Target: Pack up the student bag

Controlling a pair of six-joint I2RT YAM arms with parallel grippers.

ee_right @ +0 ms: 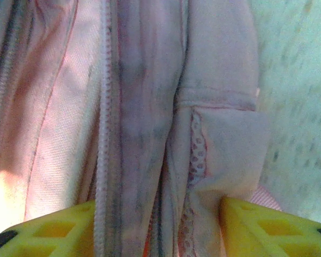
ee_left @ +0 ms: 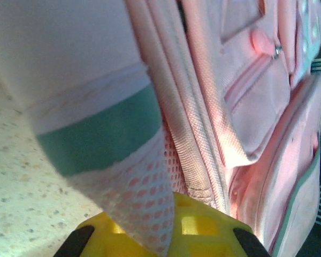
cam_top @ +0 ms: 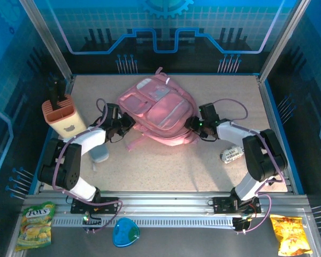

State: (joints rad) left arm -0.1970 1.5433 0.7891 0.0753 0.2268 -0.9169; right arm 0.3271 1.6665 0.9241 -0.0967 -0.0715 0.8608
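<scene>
The student bag (cam_top: pixel 159 110) lies in the middle of the table (cam_top: pixel 166 168), toward the back, with an arm at each flank. The left gripper (ee_left: pixel 160 238) is clamped tight on the bag's mesh side fabric. Over on the other side, the right gripper (ee_right: pixel 158 233) straddles a fold beside the zip, jaws half apart, and there's no telling whether it really pinches.

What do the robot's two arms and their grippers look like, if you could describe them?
Both the left arm and right arm have white links joined by black joints, with lilac cables looping alongside. The gripper fingers are yellow plastic with square cut-outs and black patches. A small green light glows by the right wrist.
</scene>
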